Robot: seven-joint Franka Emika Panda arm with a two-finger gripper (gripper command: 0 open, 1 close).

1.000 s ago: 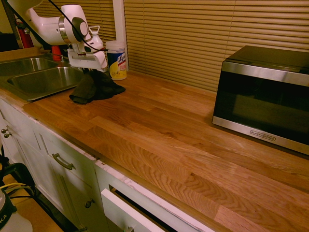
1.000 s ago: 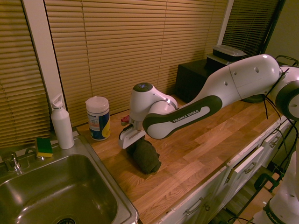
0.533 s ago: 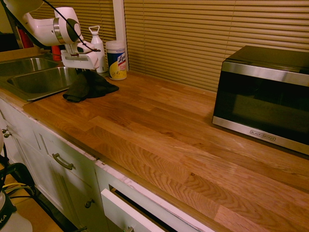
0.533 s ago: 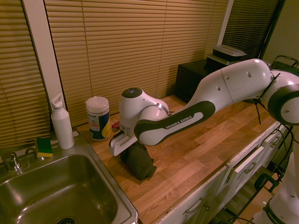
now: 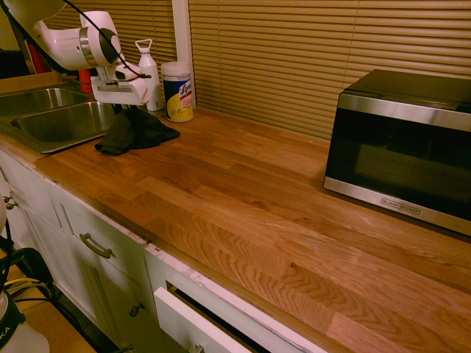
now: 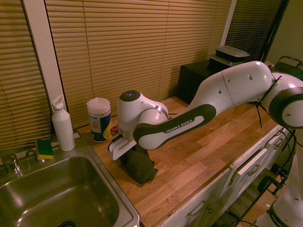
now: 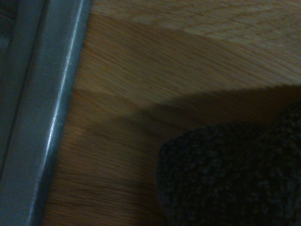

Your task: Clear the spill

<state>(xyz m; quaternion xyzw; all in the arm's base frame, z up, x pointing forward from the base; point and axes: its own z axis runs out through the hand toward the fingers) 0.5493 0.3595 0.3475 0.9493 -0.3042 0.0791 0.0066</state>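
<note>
Hand point(image 6: 124, 152) clamped on dark cloth point(image 5: 135, 130), pressed onto worktop point(image 5: 243, 191) just beside sink point(image 5: 51, 121) rim. No spill visible anywhere on wood; prob. under cloth or already wiped. Looks mostly done; can't confirm w/o lifting cloth.

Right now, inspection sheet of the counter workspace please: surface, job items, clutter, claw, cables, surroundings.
Surface: wooden counter, no blotches seen on the bare part.
Job's things: spill not visible; dark cloth bunched on the counter beside the sink.
Clutter: wipes canister, white bottle, sponge, microwave.
Claw: claw points down onto the cloth, shut on it.
Cables: black cable along the wrist.
Surroundings: closed blinds, white cabinets, one drawer ajar.
</note>
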